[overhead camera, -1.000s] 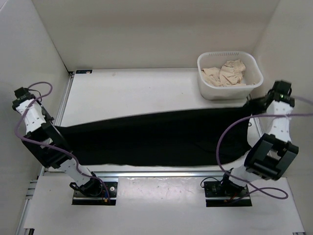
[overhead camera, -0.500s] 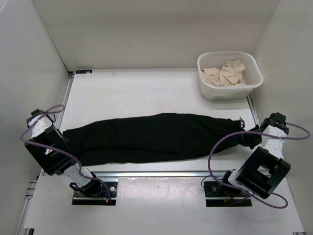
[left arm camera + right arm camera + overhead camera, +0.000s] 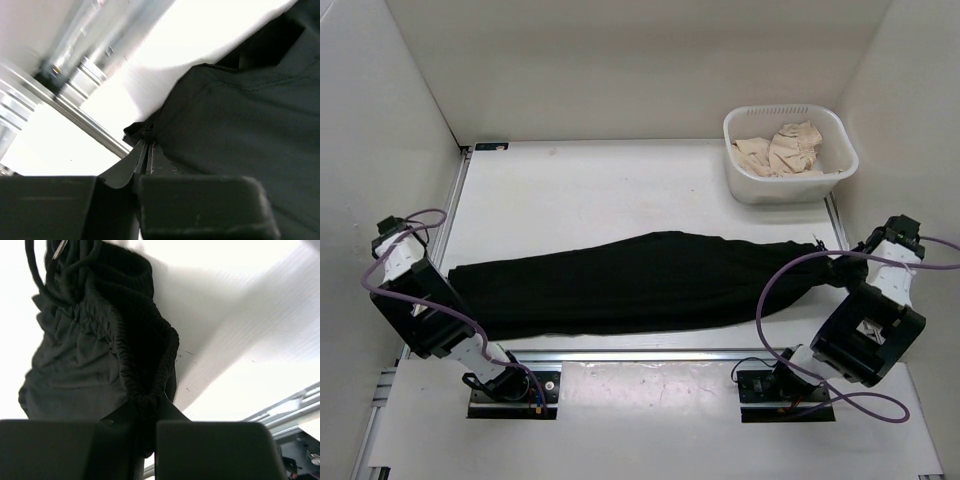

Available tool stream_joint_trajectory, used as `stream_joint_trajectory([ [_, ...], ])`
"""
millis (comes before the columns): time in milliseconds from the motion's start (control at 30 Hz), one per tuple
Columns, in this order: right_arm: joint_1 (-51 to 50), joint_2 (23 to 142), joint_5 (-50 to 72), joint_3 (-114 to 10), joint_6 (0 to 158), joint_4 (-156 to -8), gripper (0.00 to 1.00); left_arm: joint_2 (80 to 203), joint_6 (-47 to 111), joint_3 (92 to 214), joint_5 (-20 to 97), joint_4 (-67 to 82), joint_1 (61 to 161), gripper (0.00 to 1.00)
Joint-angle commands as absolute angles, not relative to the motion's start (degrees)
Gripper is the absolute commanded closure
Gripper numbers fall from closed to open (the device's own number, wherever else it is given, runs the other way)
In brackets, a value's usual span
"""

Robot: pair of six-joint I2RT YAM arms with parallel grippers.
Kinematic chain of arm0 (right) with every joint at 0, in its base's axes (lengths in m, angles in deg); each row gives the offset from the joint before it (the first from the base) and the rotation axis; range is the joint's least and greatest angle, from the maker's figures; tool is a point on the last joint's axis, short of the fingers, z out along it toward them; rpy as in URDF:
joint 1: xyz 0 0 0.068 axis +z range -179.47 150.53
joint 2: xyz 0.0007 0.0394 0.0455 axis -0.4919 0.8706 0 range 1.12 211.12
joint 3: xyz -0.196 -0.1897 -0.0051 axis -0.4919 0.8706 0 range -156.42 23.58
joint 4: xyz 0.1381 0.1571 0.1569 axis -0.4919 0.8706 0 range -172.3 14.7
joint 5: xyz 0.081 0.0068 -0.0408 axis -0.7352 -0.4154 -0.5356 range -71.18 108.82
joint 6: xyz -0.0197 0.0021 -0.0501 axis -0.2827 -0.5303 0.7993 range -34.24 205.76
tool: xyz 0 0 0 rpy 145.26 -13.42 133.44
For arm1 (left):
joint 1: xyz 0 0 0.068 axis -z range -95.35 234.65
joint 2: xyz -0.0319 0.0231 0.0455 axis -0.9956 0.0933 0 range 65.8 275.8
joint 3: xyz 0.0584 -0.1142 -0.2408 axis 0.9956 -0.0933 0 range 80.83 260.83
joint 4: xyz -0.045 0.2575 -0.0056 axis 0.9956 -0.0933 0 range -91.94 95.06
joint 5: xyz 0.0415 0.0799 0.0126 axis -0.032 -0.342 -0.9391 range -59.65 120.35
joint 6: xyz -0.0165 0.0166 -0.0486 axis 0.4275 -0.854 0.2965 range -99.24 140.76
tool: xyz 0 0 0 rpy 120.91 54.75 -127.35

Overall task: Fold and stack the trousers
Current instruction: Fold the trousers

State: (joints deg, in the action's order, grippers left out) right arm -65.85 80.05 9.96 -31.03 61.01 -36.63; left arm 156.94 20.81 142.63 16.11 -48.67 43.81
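The black trousers [image 3: 630,285] lie stretched left to right across the near half of the white table, folded lengthwise into a long band. My left gripper [image 3: 452,272] is shut on the trousers' left end, pinching the hem [image 3: 145,132] close to the table's left rail. My right gripper [image 3: 832,268] is shut on the elastic waistband [image 3: 145,390] at the right end, with the drawstring [image 3: 65,260] hanging loose beyond it. Both ends are held low, near the table surface.
A white basket [image 3: 788,155] with beige cloth [image 3: 780,148] stands at the back right. Metal rails run along the table's left edge [image 3: 450,215] and near edge [image 3: 640,355]. White walls close in the left, back and right.
Both grippers have come down from a raised, spread hold. The trousers have dropped from a wide hanging sheet into a narrow band on the table. The right gripper then shifted slightly away.
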Motion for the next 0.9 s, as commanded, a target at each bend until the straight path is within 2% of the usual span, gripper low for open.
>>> stream_joint_trajectory([
  [0, -66.56, 81.09, 15.73, -36.01, 62.38, -34.76, 1.00, 155.28, 20.76, 146.48, 11.03, -47.14, 42.73, 0.86],
  [200, -67.09, 84.69, 16.36, -38.56, 62.38, -34.05, 1.00, 155.98, 20.76, 144.30, 9.96, -47.76, 42.72, 0.86],
  [300, -67.09, 84.70, 16.36, -35.50, 62.38, -34.67, 0.99, 155.98, 20.76, 139.99, 8.82, -47.76, 42.72, 0.86],
  [333, -67.09, 84.70, 14.53, -34.96, 62.38, -35.62, 0.93, 155.98, 20.76, 137.89, 8.82, -47.76, 42.72, 0.86],
  [367, -67.09, 85.22, 13.56, -34.44, 62.38, -36.68, 0.81, 156.50, 20.76, 137.00, 8.21, -47.76, 42.72, 0.83],
  [400, -67.09, 85.23, 12.15, -33.48, 63.08, -37.30, 0.49, 157.38, 20.76, 136.21, 8.20, -47.76, 42.72, 0.75],
  [433, -67.09, 85.84, 10.92, -33.47, 63.08, -38.09, 0.34, 157.39, 20.76, 135.59, 8.20, -47.76, 42.72, 0.65],
  [467, -67.09, 86.36, 10.04, -32.68, 63.08, -38.62, 0.25, 158.08, 20.76, 134.98, 8.20, -48.28, 42.72, 0.52],
  [500, -67.09, 86.37, 8.90, -31.89, 63.69, -38.62, 0.16, 158.09, 20.76, 134.97, 8.20, -48.29, 42.72, 0.48],
  [567, -67.09, 86.89, 8.37, -30.93, 63.70, -40.11, 0.10, 158.09, 20.76, 135.50, 8.72, -48.89, 42.72, 0.43],
  [600, -67.09, 86.90, 8.36, -29.87, 63.70, -40.12, 0.06, 158.09, 20.76, 135.50, 9.25, -48.90, 42.72, 0.38],
  [667, -66.39, 87.51, 7.75, -29.33, 63.70, -40.99, 0.01, 157.57, 20.76, 137.25, 9.26, -49.95, 42.72, 0.37],
  [800, -61.48, 90.93, 11.33, -28.72, 63.70, -41.61, 0.01, 156.95, 20.76, 141.46, 11.10, -52.49, 42.72, 0.34],
  [867, -58.75, 92.77, 16.95, -29.33, 61.86, -41.08, 0.01, 155.63, 20.76, 143.58, 11.89, -53.73, 44.12, 0.33],
])
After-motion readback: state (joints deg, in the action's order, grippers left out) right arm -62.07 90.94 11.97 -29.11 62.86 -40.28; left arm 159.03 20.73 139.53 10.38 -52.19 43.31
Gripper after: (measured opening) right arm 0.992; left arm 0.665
